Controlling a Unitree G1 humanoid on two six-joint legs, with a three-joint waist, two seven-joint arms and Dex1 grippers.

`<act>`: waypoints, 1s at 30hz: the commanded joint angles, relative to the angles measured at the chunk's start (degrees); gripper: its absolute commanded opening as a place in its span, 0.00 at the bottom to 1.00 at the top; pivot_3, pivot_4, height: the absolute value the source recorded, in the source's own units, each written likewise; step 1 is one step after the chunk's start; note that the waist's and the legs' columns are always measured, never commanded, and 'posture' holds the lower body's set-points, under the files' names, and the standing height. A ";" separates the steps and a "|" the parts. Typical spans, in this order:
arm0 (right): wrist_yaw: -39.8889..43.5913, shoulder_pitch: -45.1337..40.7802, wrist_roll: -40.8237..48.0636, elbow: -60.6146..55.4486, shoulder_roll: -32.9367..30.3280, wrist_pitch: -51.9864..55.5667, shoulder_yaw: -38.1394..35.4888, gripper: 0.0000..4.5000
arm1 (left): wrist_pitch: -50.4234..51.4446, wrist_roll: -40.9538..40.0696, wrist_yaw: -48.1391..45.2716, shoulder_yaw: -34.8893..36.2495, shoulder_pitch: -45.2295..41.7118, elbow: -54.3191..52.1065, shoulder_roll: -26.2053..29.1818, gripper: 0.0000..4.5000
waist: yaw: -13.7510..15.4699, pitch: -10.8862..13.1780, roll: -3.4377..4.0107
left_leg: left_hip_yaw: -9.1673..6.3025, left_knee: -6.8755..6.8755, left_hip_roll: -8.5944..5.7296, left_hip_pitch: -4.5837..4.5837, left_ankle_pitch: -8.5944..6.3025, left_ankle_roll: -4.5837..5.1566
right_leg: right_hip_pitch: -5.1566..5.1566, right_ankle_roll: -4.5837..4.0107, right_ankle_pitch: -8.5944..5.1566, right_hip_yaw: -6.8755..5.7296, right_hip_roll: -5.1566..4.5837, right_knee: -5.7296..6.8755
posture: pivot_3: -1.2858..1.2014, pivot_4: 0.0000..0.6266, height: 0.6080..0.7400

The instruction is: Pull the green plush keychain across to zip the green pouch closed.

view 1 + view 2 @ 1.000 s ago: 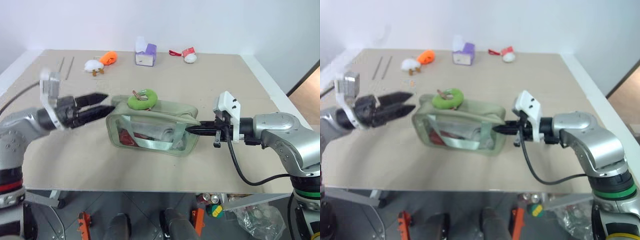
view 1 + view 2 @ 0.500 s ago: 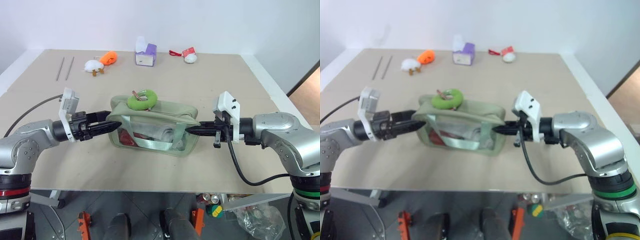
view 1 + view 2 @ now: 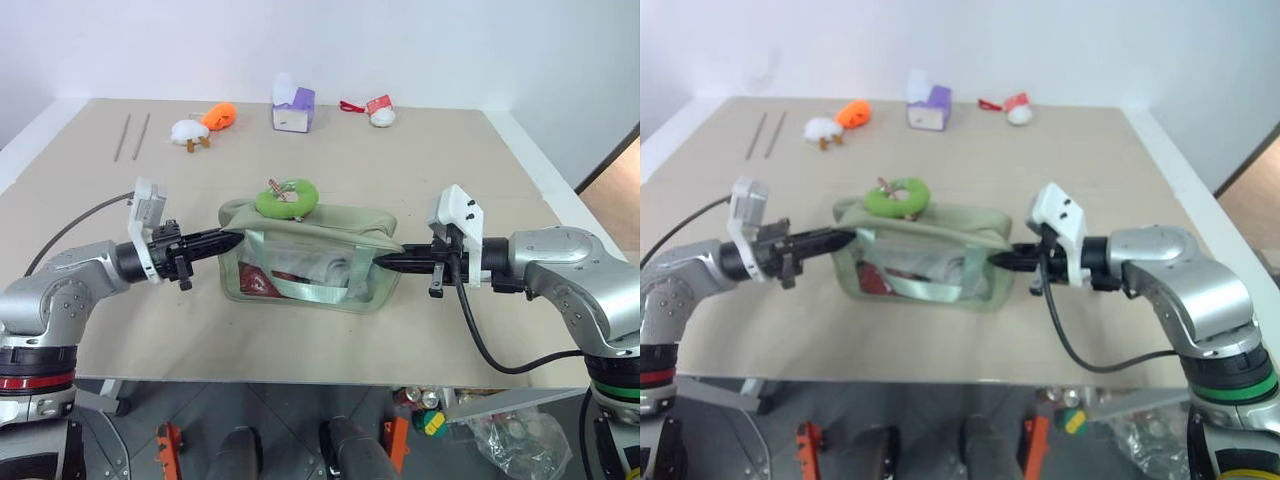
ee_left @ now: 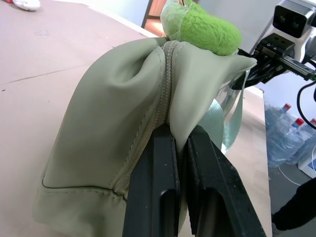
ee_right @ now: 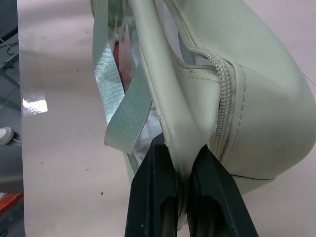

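From my remote station, I see the green pouch (image 3: 305, 255) standing near the front edge of the desk (image 3: 420, 160), pinched at both ends. My left hand (image 3: 232, 240) is clamped on a fold of fabric at the pouch's left end, beside the zip seam; the left wrist view shows the black fingers (image 4: 158, 192) squeezing the cloth between them. My right hand (image 3: 383, 263) grips the right end the same way, fingers (image 5: 153, 197) closed on the fabric next to the zipper, with the webbing strap (image 5: 116, 106) hanging just beside them. The green plush keychain (image 3: 285, 198) rests on top of the pouch, towards its left end. Farther back sit an orange plush toy (image 3: 217, 115), a purple-and-white box (image 3: 293, 108) and a small red-and-white item (image 3: 378, 110).
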 commanded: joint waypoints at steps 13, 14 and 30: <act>0.93 -1.40 7.02 5.91 -7.46 -0.86 -20.32 0.90 | -1.46 0.99 -0.73 -0.21 -1.42 -0.74 -0.17 0.00 | -0.01 0.01 0.02 | 0.02 0.00 -0.05 -0.02 0.00 0.00 | 0.00 0.07 -0.04 0.02 -0.05 -0.02 | 0.52 0.24 1.00; -0.86 -4.79 8.50 7.11 -5.67 0.08 -20.25 0.90 | -1.46 1.01 -0.80 -0.24 -1.44 -0.74 -0.17 0.00 | -0.15 0.02 0.03 | 0.07 0.00 -0.04 0.04 0.00 0.01 | 0.01 0.04 -0.02 0.04 -0.05 -0.01 | 0.52 0.24 1.00; -22.26 -32.34 7.59 17.49 20.75 17.69 -2.77 0.90 | -2.88 2.31 -0.72 -1.79 -0.83 -1.58 -1.01 0.00 | 0.30 0.02 0.04 | -0.15 -0.01 -0.05 -0.54 0.12 0.25 | -0.28 0.05 0.10 -0.10 -0.09 -0.07 | 0.52 0.24 1.00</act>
